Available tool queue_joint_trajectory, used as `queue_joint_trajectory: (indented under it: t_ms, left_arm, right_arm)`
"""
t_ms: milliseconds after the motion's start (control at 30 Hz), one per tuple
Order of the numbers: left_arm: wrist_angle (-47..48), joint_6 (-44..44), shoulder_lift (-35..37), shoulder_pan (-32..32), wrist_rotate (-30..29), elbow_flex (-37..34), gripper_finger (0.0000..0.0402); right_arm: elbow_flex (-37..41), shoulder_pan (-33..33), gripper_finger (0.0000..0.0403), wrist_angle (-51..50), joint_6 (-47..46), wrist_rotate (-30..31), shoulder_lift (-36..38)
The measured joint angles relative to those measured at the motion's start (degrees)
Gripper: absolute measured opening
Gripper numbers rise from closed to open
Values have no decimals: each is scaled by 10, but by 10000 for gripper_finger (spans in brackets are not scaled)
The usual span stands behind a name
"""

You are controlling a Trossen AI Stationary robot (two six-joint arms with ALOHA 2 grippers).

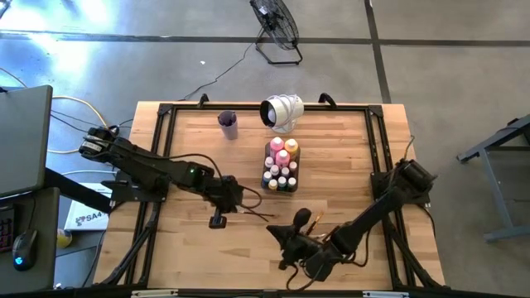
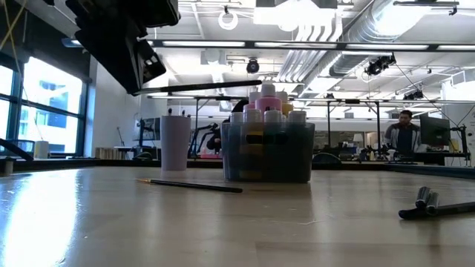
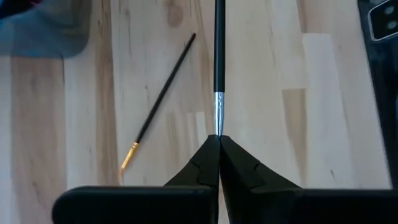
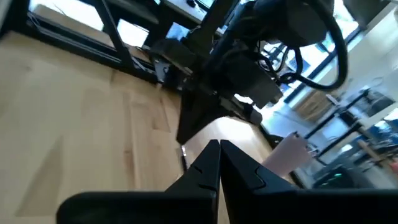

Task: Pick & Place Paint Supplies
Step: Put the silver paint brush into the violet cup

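You see the clear tray of small paint bottles point(image 1: 281, 166) mid-tabletop, the lilac purple cup point(image 1: 228, 125) well behind it.

My wooden table point(image 1: 348, 157) carries a purple cup point(image 1: 228, 125) near the far edge, a white lamp point(image 1: 282, 112) beside it, and a clear tray point(image 1: 281, 169) of paint bottles point(image 1: 282, 157) mid-table. One brush point(image 3: 158, 106) lies flat on the boards.

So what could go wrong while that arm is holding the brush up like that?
The left tool pinches its paintbrush only at the very tip, so the long handle could swing or slip out. Carried toward the lilac cup, it might knock the crowded tray of paint bottles. A second paintbrush lies loose on the table.
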State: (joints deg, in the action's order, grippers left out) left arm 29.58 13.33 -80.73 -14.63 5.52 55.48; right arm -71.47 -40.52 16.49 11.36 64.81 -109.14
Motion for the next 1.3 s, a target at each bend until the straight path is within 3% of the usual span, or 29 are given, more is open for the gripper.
queue_joint_trajectory:
  t_ms: [333,567,833,1000,1300]
  left_arm:
    - [0,20,0,0,14,0,0]
    - [-13,22,0,0,16,0,0]
    - [-39,55,0,0,45,0,0]
    - [-41,65,0,0,45,0,0]
    - [-46,87,0,0,44,0,0]
  right_arm:
    - [-3,12,2,1,1,-5,-53]
    - [-3,15,2,3,-11,-81,-56]
    - [-3,28,2,-3,-3,-90,-56]
    - [-3,33,2,-45,7,-86,-56]
    - [-2,57,13,-101,-8,-159,-56]
